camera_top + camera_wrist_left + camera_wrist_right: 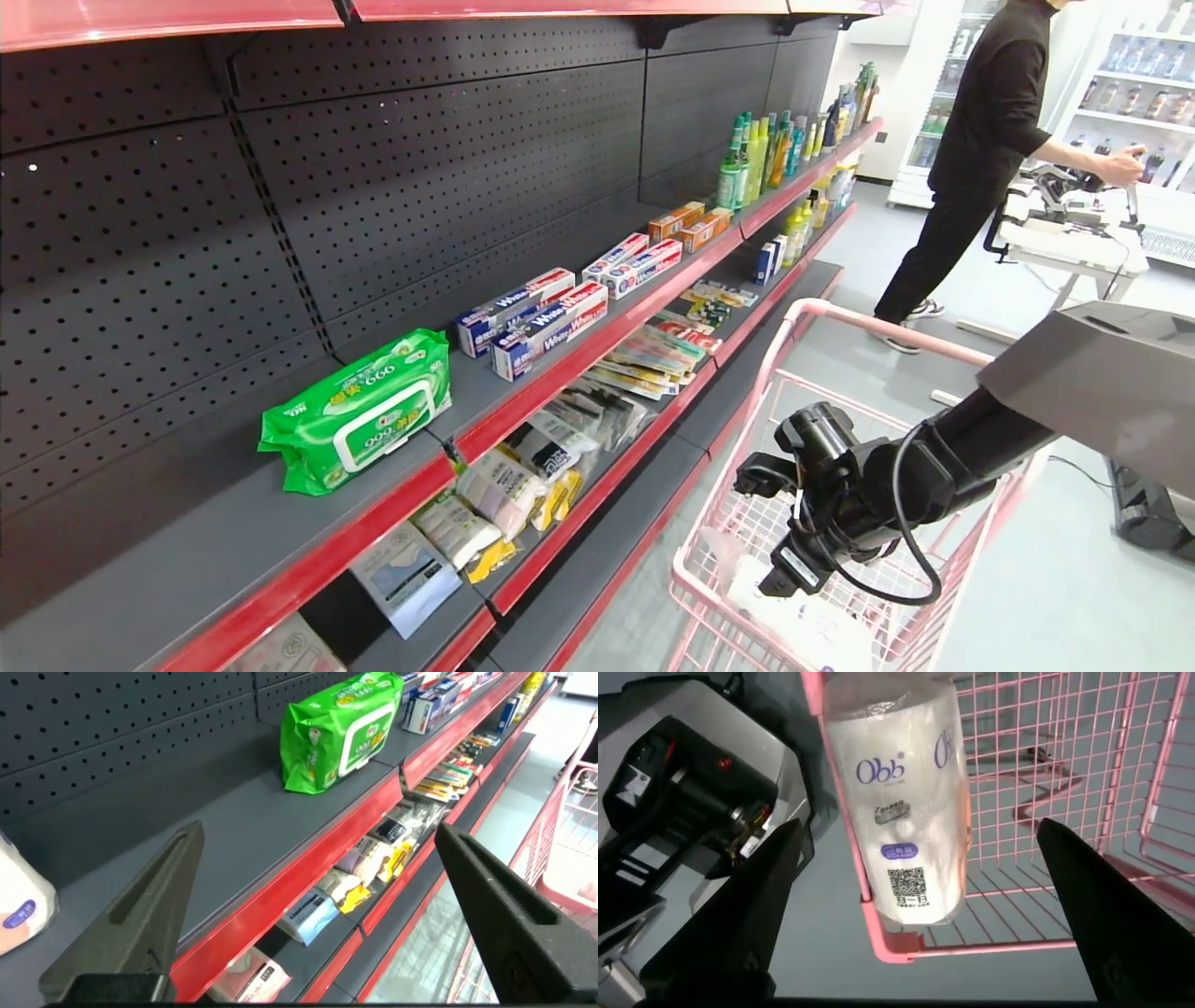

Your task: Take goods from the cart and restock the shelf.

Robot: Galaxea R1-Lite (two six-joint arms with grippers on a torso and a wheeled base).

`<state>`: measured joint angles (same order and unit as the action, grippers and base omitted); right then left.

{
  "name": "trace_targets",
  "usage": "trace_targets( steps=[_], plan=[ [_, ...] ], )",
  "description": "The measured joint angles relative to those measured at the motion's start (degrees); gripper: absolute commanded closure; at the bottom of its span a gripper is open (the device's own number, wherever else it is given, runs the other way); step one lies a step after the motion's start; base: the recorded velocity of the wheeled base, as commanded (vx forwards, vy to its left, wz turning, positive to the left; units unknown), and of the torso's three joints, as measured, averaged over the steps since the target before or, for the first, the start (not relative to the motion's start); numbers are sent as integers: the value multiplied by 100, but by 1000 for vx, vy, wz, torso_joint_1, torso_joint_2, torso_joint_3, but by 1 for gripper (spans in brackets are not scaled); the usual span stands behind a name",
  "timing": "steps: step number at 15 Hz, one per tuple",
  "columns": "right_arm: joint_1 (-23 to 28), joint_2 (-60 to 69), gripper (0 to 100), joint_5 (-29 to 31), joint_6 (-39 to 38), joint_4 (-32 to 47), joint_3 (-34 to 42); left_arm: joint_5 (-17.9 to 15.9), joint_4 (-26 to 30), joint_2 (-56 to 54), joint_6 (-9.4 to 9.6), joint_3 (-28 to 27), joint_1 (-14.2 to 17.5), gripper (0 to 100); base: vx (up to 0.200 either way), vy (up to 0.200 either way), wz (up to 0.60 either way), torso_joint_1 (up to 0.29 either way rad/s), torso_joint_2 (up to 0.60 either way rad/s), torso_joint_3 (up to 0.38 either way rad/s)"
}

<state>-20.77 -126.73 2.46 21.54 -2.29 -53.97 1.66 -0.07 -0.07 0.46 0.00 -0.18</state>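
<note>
A pink wire cart (822, 313) stands to the right of the shelf. In it lies a white plastic-wrapped tissue roll pack (901, 803), also seen as a white pack (803, 625) in the cart's near corner. My right gripper (915, 905) hangs open just above this pack, its fingers either side of it and apart from it; the head view places the right gripper (789, 569) inside the cart. My left gripper (318, 915) is open and holds nothing, in front of the bare stretch of the grey upper shelf (215, 812), with a green wet-wipes pack (341, 733) farther along.
The green wet-wipes pack (359, 406) lies on the upper shelf, with toothpaste boxes (541, 317) and bottles (766, 149) beyond. Lower shelves hold packets (504, 485). A white pack (19, 905) sits at the shelf's near end. A person (980, 140) stands in the far aisle.
</note>
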Motion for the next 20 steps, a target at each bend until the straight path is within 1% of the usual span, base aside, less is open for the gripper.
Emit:
trace_targets(
  steps=[7,13,17,20],
  plan=[
    [-78,176,0,-1,-55,9,193,0,0,0,5,0,0,0,0,0,0,-134,289,154],
    [-9,282,0,-15,194,29,369,-2,-2,0,0,0,0,0,0,0,0,-146,326,177],
    [24,269,0,2,372,29,308,-2,0,0,0,0,0,0,0,0,0,-15,39,23],
    [138,223,0,2,642,27,218,-2,-4,0,2,0,0,0,0,0,0,-40,87,48]
  ],
)
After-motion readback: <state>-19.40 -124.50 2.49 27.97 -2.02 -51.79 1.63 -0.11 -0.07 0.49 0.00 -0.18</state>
